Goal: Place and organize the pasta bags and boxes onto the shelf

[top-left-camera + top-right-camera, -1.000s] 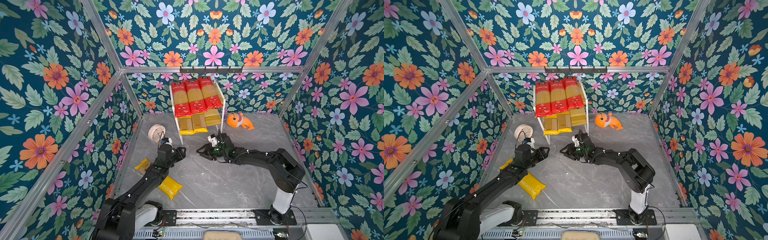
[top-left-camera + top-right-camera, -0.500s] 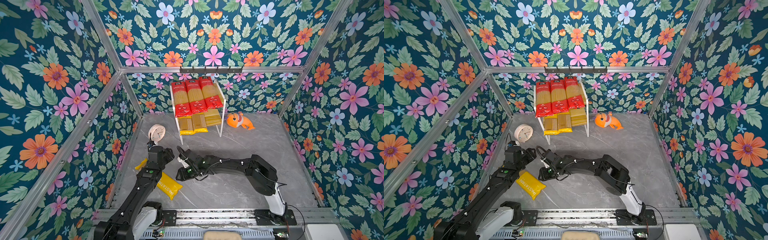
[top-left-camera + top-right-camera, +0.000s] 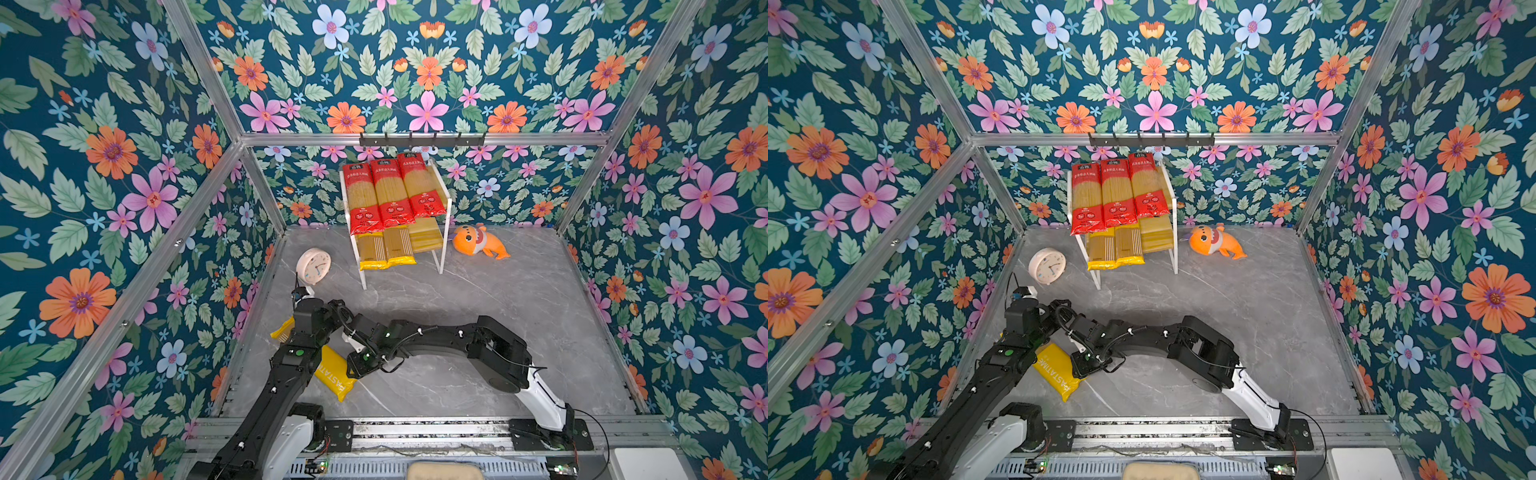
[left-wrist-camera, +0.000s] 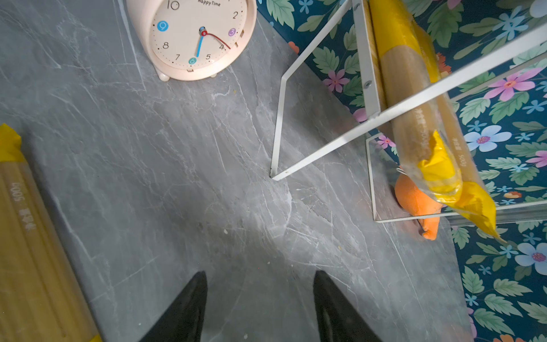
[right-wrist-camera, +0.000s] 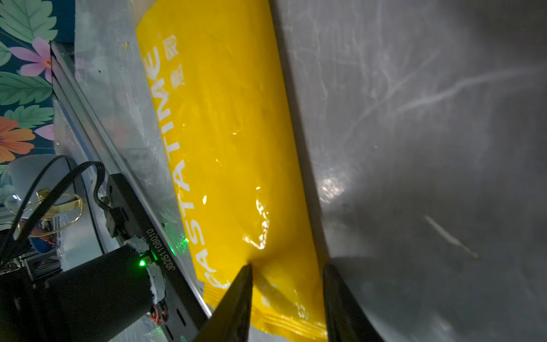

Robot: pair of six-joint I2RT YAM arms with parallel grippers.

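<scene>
I judge the step in hand is to pick up the last yellow pack [image 5: 231, 148]. To do it well, the right end effector [image 5: 287, 271] should take the whole thickness of the pack between its jaws, not only the loose film, and nearer to the middle than to the sealed end, because a long spaghetti pack held by one end probably sags. Its jaws stand partly open: one fingertip [image 5: 240, 291] presses a dent into the yellow film near the sealed end, the second stands just beside the long edge, on the surface [image 5: 429, 118]; I see no firm grip yet. The left end effector [image 4: 257, 296] is open and empty above the bare surface. The pack lies flat by the left wall, partly under the left arm, well apart from the shelf [image 3: 426, 239]. There three red packs [image 3: 390, 195] fill the upper board and two yellow packs [image 3: 386, 249] lie on the lower board, with free room beside them
</scene>
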